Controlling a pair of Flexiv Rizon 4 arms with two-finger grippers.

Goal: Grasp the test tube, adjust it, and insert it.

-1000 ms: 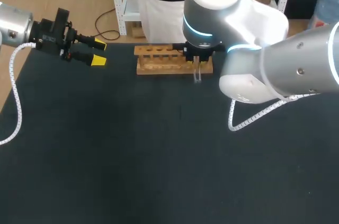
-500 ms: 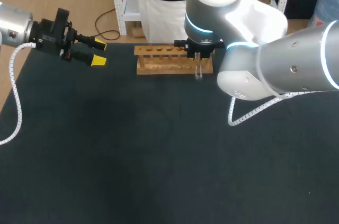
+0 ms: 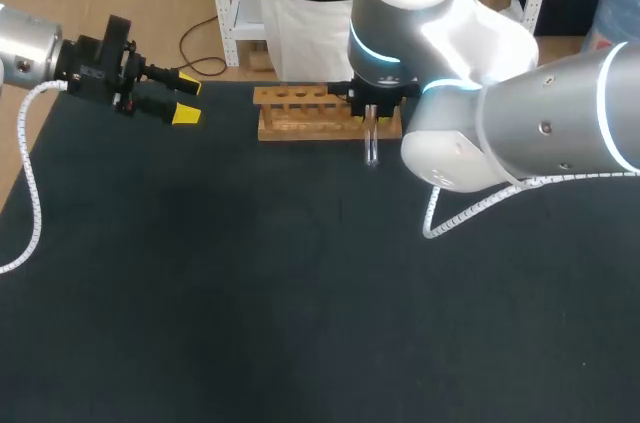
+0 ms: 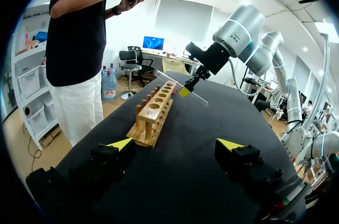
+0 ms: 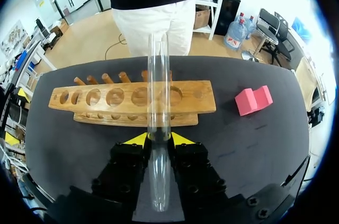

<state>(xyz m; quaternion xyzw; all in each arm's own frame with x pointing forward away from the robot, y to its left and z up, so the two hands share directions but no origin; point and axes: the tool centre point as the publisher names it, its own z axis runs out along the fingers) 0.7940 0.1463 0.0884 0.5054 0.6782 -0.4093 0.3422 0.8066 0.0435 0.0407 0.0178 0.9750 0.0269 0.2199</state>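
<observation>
A clear glass test tube (image 5: 159,86) lies between the yellow fingertips of my right gripper (image 5: 159,138), which is shut on it near its middle. The tube's far end points out over the wooden rack (image 5: 132,101), in line with a hole near its right end. In the head view the right gripper (image 3: 372,115) hovers at the rack's (image 3: 300,113) right end, with the tube (image 3: 371,146) sticking out below it. The left wrist view shows the tube (image 4: 180,87) held at a slant over the rack (image 4: 156,113). My left gripper (image 3: 185,100) is open, empty and far to the rack's left.
A pink block (image 5: 253,99) lies on the black table to the right of the rack; my right arm hides it in the head view. The rack has a row of several holes and stands near the table's far edge (image 3: 230,83).
My right gripper shifted slightly at the rack's right end, the tube still in its grip. The left arm has not moved.
</observation>
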